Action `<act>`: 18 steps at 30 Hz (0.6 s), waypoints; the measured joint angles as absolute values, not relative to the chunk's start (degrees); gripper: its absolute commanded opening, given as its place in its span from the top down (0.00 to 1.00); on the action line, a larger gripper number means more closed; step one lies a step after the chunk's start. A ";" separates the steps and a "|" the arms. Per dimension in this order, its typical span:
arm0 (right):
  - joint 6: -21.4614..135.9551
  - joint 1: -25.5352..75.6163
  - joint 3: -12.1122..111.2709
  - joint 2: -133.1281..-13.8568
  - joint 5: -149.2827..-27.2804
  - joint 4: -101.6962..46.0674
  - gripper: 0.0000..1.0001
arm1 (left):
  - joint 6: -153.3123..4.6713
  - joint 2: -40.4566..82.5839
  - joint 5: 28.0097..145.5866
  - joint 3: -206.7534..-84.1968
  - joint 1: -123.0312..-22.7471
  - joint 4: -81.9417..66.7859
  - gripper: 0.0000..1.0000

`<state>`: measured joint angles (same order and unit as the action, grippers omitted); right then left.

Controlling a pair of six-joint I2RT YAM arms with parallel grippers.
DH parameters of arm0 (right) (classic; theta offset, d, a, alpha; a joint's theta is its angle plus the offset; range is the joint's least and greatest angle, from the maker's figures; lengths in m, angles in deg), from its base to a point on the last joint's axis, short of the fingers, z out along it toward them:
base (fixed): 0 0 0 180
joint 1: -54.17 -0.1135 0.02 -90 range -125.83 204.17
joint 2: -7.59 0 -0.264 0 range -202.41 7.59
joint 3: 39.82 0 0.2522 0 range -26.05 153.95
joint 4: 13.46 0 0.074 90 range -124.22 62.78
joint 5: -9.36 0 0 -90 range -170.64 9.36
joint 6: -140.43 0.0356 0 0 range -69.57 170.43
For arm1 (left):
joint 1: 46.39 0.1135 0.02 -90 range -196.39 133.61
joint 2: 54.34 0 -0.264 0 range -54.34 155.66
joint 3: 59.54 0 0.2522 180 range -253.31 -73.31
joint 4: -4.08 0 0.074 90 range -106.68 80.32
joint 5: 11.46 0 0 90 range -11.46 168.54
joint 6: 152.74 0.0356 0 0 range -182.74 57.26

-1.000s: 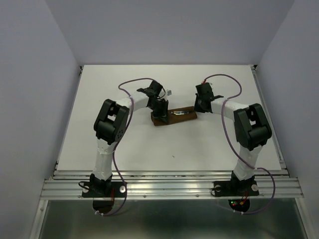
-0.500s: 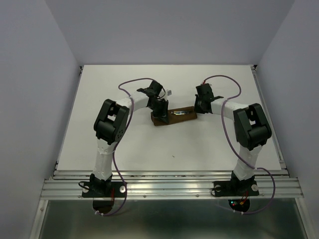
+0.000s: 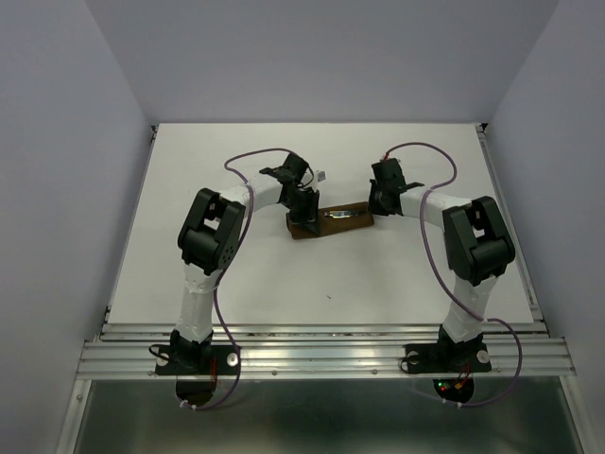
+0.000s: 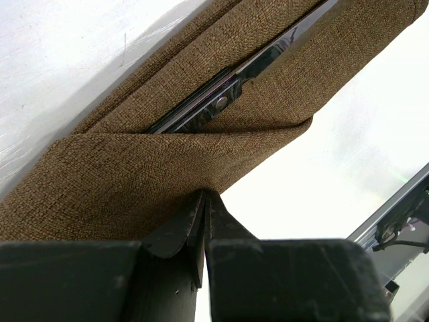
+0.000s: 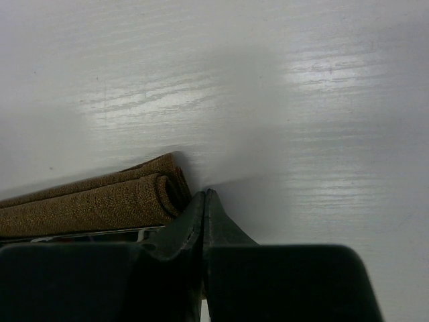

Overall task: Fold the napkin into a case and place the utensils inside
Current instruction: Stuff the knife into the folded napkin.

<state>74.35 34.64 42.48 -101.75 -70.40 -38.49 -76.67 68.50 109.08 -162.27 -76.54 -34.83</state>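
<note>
The napkin (image 3: 326, 225) lies mid-table as a narrow brown case, with the silver utensils (image 3: 346, 215) lying inside its folds. In the left wrist view a folded flap of the napkin (image 4: 134, 174) crosses over a shiny utensil handle (image 4: 228, 94). My left gripper (image 4: 203, 196) is at the case's left end (image 3: 304, 220), its jaws pinched on the edge of the cloth. My right gripper (image 5: 204, 196) is shut and empty, with its tips on the table just beside the rolled right end of the napkin (image 5: 100, 198). It stands at the case's right end (image 3: 375, 209).
The white table (image 3: 236, 274) is boxed in by pale walls on the left, right and back. A metal rail (image 3: 321, 355) carrying both arm bases runs along the near edge. A tiny dark speck (image 3: 329, 296) lies in front of the case.
</note>
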 measured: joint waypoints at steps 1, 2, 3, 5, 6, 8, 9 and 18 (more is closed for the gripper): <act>74.33 34.64 42.48 -101.75 -70.42 -38.49 0.99 | -76.65 68.50 109.10 -162.27 -76.54 -34.83 0.87; 74.29 34.64 42.50 -101.75 -70.42 -38.49 0.99 | -76.65 68.50 109.10 -162.27 -76.54 -34.83 0.87; 74.22 34.64 42.52 -101.75 -70.44 -38.49 0.99 | -76.65 68.50 109.10 -162.27 -76.54 -34.83 0.87; 74.18 34.64 42.57 -101.75 -70.55 -38.49 0.99 | -76.59 68.50 109.13 -162.27 -76.54 -34.81 0.87; 74.18 34.64 42.59 -101.75 -70.58 -38.46 0.99 | -76.54 68.50 109.13 -162.27 -76.54 -34.83 0.87; 74.18 34.64 42.63 -101.75 -70.58 -38.44 0.99 | -76.50 68.50 109.15 -162.27 -76.54 -34.83 0.87; 74.16 34.64 42.65 -101.75 -70.60 -38.42 0.99 | -76.50 68.50 109.15 -162.27 -76.54 -34.81 0.87; 73.94 34.66 42.89 -101.75 -71.01 -38.22 0.99 | -76.48 68.50 109.21 -162.21 -76.54 -34.81 0.87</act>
